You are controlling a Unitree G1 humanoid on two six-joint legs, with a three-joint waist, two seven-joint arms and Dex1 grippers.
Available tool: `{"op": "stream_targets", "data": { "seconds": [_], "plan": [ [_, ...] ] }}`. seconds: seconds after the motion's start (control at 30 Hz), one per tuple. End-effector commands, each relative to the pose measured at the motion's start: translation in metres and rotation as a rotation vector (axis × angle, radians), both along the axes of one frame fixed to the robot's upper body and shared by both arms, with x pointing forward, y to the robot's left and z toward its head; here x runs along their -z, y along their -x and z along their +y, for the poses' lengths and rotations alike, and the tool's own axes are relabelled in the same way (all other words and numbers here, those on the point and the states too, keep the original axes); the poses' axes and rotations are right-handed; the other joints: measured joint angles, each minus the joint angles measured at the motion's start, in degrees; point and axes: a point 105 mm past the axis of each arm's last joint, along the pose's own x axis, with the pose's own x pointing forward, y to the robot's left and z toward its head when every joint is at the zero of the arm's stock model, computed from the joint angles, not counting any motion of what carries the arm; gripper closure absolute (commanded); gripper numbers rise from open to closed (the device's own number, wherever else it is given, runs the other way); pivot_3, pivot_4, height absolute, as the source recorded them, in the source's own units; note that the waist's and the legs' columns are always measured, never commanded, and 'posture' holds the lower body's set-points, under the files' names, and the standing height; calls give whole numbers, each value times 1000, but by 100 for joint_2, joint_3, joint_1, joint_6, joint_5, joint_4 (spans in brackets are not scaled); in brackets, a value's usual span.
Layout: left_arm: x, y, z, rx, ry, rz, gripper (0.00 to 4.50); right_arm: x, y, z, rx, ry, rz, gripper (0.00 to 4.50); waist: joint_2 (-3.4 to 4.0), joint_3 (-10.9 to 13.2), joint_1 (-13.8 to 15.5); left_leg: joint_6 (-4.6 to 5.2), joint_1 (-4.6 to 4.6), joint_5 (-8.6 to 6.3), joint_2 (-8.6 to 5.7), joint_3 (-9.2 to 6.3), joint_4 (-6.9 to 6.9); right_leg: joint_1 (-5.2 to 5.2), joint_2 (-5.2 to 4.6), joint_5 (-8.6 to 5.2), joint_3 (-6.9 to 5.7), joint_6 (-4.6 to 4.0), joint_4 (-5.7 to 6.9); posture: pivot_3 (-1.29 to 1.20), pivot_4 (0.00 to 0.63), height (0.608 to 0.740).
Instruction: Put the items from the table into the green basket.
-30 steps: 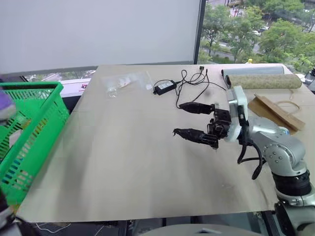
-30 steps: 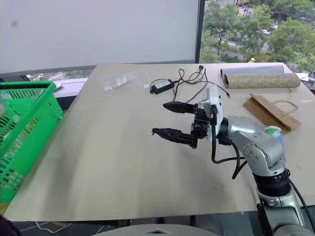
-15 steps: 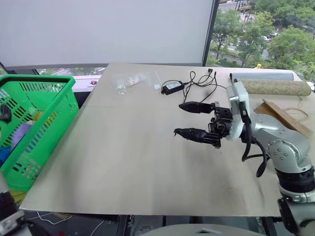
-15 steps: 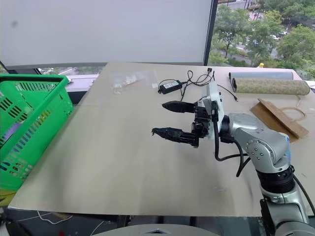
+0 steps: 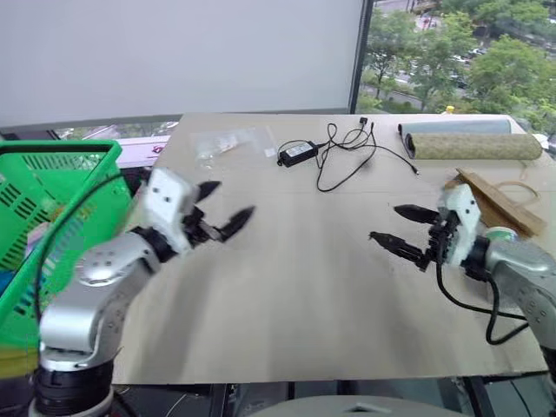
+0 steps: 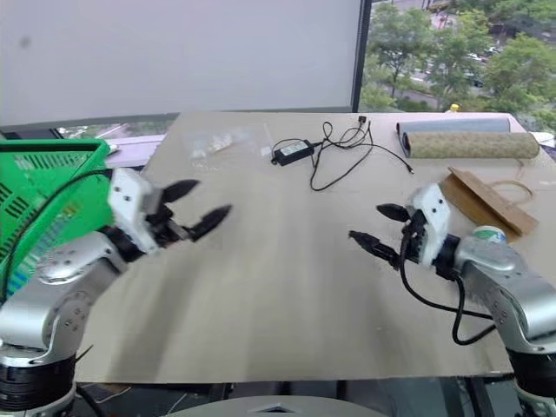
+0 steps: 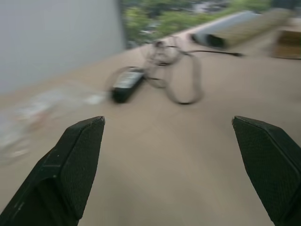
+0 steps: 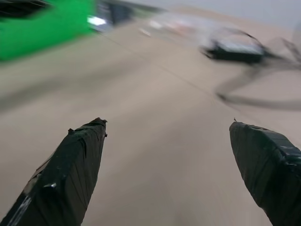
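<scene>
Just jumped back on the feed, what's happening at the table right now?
Both arms are out over the table with nothing in either. The left gripper and right gripper are open and empty, pointing toward each other. The green basket sits off the table's left edge with some things inside. On the far side lie a black power adapter with its cable, a clear plastic bag, a roll and a brown paper bag.

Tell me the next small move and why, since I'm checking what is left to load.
Probably swing the right gripper toward the green-and-white can beside its arm. Both it and the left gripper are open and empty over the table, and the green basket waits at the left.
</scene>
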Motion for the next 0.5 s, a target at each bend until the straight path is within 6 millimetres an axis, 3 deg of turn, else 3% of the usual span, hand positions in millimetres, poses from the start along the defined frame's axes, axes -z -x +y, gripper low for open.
{"op": "stream_targets", "data": {
  "seconds": [0.03,0.1,0.17,0.27,0.4,0.5],
  "plan": [
    [-11,13,-33,193,28,-8,19,-11,-3,-35,234,104,-95,0,20,13,-124,0,2,0,2,3,0,1,7,0,2,0,2,-136,28,740],
    [-14,16,-43,266,42,6,19,-10,-2,-51,340,169,-120,0,31,19,-195,0,5,0,6,16,6,3,19,0,16,0,4,-169,35,740],
    [-14,22,-52,356,41,32,19,-6,2,-74,477,232,-101,0,54,37,-447,2,8,0,14,56,6,19,53,-1,54,2,5,-208,41,740],
    [-16,19,-58,421,35,37,19,-7,10,-100,650,302,-101,0,58,62,-597,7,43,-3,15,81,5,44,92,-5,77,6,2,-237,47,740],
    [-14,21,-66,473,35,50,19,0,21,-116,767,306,-26,0,73,112,-839,16,89,-9,18,101,0,86,103,-24,111,36,-3,-255,54,740],
    [-10,23,-67,488,25,65,19,9,25,-114,792,234,62,0,66,133,-991,19,94,-11,24,109,1,90,112,-27,121,43,-2,-256,54,740]
  ]
}}
